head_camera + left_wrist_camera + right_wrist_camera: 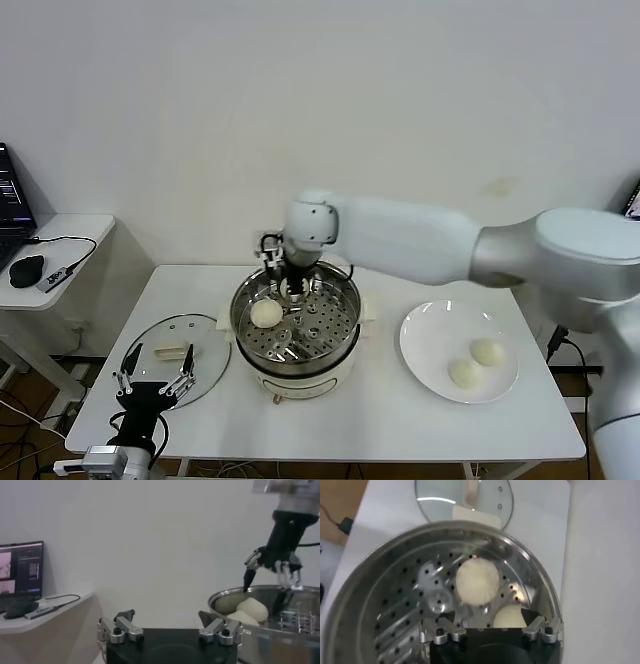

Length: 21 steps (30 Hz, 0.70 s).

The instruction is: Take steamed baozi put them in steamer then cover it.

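Head view shows your right hand [291,288] spread wide inside the steamer [340,350] at the desk's [330,420] middle, one baozi [477,581] in clear view on its tray. Two more wait on the plate [425,345]. Your left hand [153,383], fingers apart, hovers by the cover [205,345] near the left edge.

A: Under the right gripper [490,630], the steamer [342,300] looks like polished steel, mirror-glossy, its tray perforated?

B: Yes. The baozi [477,581] just beyond its fingers are smooth, matt dough. Behind the left gripper [154,381], the cover [205,335] is clear glass, metal-rimmed.
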Available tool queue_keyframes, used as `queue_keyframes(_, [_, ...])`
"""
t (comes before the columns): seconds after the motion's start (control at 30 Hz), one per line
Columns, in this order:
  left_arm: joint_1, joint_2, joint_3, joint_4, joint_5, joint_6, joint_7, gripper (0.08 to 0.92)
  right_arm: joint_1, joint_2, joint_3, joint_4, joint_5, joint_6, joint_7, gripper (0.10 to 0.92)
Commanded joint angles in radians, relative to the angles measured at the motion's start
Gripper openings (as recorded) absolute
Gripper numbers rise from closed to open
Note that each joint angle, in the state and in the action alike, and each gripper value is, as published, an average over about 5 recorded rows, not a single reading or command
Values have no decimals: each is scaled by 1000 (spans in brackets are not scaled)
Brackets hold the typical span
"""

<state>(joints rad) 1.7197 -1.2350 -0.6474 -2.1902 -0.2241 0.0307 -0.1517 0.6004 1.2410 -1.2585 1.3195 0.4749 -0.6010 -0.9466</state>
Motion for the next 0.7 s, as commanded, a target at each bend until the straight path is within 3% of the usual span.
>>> queue_keyframes(0.03, [2, 5, 0, 0, 0, 0, 1, 823, 152, -353, -26, 221, -79, 202, -188, 823])
queue_keyframes(0.33, [6, 6, 13, -4, 6, 0, 1, 823, -5, -729, 34, 329, -368, 352, -265, 823])
queue_keyframes(0.7, [25, 15, 17, 1, 16, -1, 3, 823, -407, -906, 292, 357, -544, 372, -225, 823])
